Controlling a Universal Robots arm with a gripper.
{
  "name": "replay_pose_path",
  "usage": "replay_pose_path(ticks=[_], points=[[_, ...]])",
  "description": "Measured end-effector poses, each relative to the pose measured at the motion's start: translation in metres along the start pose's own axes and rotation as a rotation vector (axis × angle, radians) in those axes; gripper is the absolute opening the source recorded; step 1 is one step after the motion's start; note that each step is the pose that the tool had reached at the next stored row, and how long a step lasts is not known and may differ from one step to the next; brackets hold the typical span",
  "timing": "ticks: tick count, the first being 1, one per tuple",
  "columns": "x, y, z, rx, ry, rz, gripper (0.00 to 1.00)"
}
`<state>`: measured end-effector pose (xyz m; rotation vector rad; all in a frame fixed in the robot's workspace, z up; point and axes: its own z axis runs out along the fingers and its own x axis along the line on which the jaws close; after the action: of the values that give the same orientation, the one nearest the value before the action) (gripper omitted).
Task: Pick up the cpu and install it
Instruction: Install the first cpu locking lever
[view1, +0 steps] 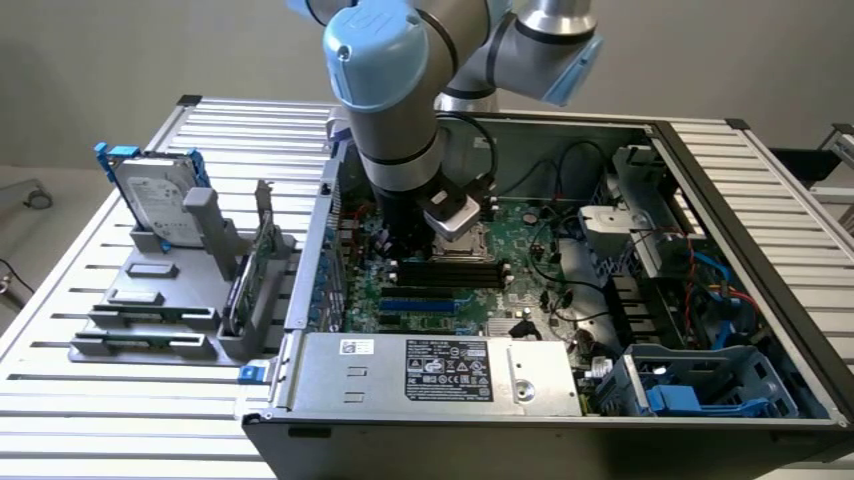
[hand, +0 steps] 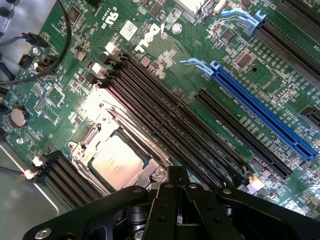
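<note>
Silver-grey cpu (hand: 116, 161) is sitting inside the metal-framed socket (hand: 95, 131) on the green motherboard (hand: 165, 45).
Black gripper (hand: 178, 192) is hovering just beside it, jaws fully closed, gripping nothing.

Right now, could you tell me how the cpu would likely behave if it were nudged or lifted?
The cpu is a small flat chip with a smooth metal top, so it is probably stiff, light and rather slippery. It lies flat inside the metal-framed socket, so a nudge likely would not slide it. Being flat and square, it should not roll.
</note>
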<state>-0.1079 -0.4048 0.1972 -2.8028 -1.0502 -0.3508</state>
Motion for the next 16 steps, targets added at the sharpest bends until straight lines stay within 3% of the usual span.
replay_pose_path(ticks=[12, 16], points=[[0.0001, -0.0029, 0.004, -0.0001, 0.0002, 0.0, 0.11], [0.0, -0.0032, 0.004, -0.0029, -0.0024, -0.001, 0.11]])
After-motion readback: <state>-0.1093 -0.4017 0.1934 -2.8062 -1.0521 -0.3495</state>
